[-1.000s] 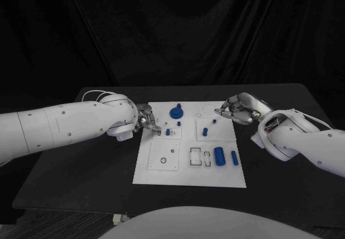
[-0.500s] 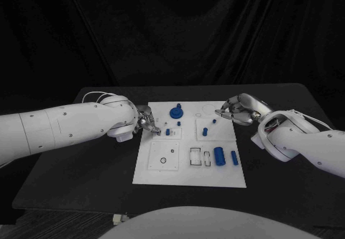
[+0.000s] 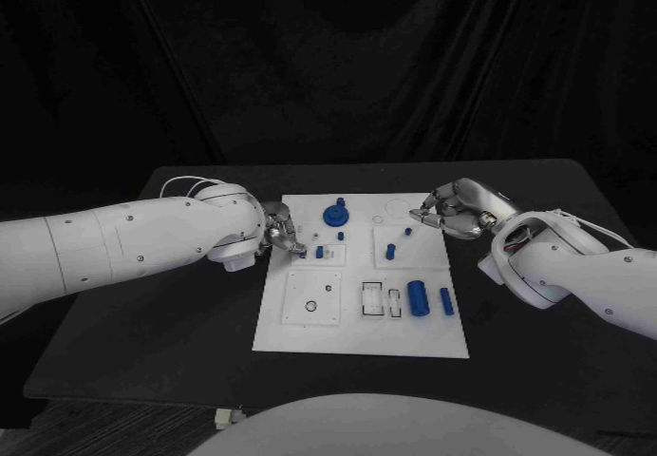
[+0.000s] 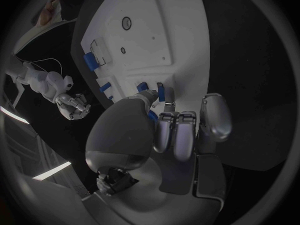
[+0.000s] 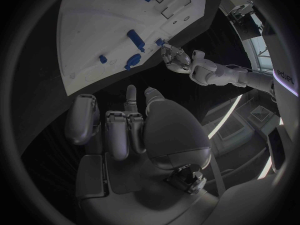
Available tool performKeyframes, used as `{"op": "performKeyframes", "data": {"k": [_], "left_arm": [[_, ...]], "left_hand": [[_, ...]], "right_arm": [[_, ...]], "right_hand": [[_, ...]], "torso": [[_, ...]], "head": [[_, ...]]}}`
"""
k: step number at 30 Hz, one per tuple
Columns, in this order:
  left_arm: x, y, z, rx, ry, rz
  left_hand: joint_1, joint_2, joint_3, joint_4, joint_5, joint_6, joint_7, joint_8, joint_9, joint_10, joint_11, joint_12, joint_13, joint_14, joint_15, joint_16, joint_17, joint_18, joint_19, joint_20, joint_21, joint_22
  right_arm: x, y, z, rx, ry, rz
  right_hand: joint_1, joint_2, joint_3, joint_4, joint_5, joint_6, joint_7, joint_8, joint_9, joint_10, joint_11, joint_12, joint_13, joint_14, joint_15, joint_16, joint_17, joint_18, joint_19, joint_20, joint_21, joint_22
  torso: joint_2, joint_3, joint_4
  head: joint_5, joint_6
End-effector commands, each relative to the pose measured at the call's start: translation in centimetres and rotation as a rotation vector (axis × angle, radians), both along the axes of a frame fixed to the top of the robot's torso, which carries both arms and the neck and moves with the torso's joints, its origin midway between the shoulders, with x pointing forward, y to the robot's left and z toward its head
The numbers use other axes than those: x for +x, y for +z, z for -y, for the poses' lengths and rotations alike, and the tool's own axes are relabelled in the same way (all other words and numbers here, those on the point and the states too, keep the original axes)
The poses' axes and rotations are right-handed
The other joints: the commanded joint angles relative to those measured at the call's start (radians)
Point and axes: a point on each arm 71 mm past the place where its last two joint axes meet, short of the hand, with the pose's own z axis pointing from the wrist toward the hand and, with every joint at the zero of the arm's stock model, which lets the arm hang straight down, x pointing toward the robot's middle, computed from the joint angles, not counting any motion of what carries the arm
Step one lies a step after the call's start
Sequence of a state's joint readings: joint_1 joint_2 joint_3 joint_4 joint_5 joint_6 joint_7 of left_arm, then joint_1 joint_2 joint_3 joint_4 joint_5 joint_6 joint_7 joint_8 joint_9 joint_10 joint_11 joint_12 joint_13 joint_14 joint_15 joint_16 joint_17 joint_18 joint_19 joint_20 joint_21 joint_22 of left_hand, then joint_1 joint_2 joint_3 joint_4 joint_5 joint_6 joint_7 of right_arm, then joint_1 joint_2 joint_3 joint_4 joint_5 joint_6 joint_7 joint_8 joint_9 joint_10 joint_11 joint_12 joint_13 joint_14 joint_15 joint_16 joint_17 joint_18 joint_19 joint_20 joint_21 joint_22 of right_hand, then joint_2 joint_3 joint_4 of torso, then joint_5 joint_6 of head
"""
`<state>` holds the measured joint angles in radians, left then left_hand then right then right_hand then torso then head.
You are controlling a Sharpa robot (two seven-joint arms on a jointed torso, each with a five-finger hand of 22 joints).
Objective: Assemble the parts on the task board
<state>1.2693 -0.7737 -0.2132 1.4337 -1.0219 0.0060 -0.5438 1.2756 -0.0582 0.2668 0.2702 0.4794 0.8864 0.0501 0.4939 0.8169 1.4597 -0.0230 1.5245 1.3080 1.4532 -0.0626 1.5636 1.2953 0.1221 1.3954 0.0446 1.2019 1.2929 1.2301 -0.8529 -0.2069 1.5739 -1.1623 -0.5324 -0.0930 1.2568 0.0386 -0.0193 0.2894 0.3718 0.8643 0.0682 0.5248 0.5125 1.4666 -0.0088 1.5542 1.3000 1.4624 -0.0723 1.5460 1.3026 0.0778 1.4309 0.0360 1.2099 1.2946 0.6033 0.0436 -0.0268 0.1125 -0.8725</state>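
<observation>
Task board [image 3: 359, 332] flat on tabletop [image 3: 164, 332]; blue parts, e.g. large cylinder [image 3: 418, 297], look light, rigid, smooth: pinch across sides. Left robot hand [image 3: 281, 235] at board's left edge by small peg [image 3: 319, 253], grasp unclear. Right robot hand [image 3: 449, 211] curled, apparently holding nothing.

Both arms reach inward, the left hand [image 3: 281, 234] perhaps holding a small peg, the right hand [image 3: 449, 211] with fingers curled, holding nothing.
</observation>
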Motion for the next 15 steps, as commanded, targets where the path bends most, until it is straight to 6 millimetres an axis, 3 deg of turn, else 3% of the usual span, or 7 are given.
{"op": "performKeyframes", "data": {"k": [1, 15], "left_arm": [[-0.05, -0.14, 0.27, -0.009, -0.014, -0.001], [-0.14, -0.33, 0.46, -0.005, -0.023, -0.013]], "left_hand": [[0.000, 0.000, 0.071, -0.011, -0.003, 0.011, -0.013, 0.024, 0.014, 0.041, -0.007, -0.017, 0.174, 0.105, -0.013, 0.000, 0.253, -0.038, -0.007, -0.007, -0.011, 0.166], [-0.001, 0.000, 0.073, -0.012, -0.005, 0.011, -0.013, 0.024, 0.014, 0.040, -0.007, -0.018, 0.173, 0.105, -0.013, -0.001, 0.252, -0.038, -0.007, -0.007, -0.012, 0.165]], "right_arm": [[-0.03, -0.11, 0.07, -0.004, -0.011, 0.000], [-0.01, -0.17, 0.00, -0.005, -0.009, -0.003]], "right_hand": [[0.016, 0.009, 0.003, -0.004, 0.020, -0.009, -0.005, 0.003, 0.005, 0.104, 0.000, 0.017, 0.271, 0.108, 0.002, 0.025, 0.268, 0.003, 0.002, 0.004, -0.014, 0.170], [0.018, 0.009, 0.003, -0.004, 0.021, -0.009, -0.005, 0.003, 0.005, 0.104, 0.000, 0.017, 0.271, 0.108, 0.002, 0.025, 0.268, 0.003, 0.002, 0.004, -0.015, 0.169]], "torso": [[0.001, -0.0005, 0.0001], [0.001, -0.0007, 0.0001]], "head": [[0.000, 0.000], [0.002, 0.000]]}}
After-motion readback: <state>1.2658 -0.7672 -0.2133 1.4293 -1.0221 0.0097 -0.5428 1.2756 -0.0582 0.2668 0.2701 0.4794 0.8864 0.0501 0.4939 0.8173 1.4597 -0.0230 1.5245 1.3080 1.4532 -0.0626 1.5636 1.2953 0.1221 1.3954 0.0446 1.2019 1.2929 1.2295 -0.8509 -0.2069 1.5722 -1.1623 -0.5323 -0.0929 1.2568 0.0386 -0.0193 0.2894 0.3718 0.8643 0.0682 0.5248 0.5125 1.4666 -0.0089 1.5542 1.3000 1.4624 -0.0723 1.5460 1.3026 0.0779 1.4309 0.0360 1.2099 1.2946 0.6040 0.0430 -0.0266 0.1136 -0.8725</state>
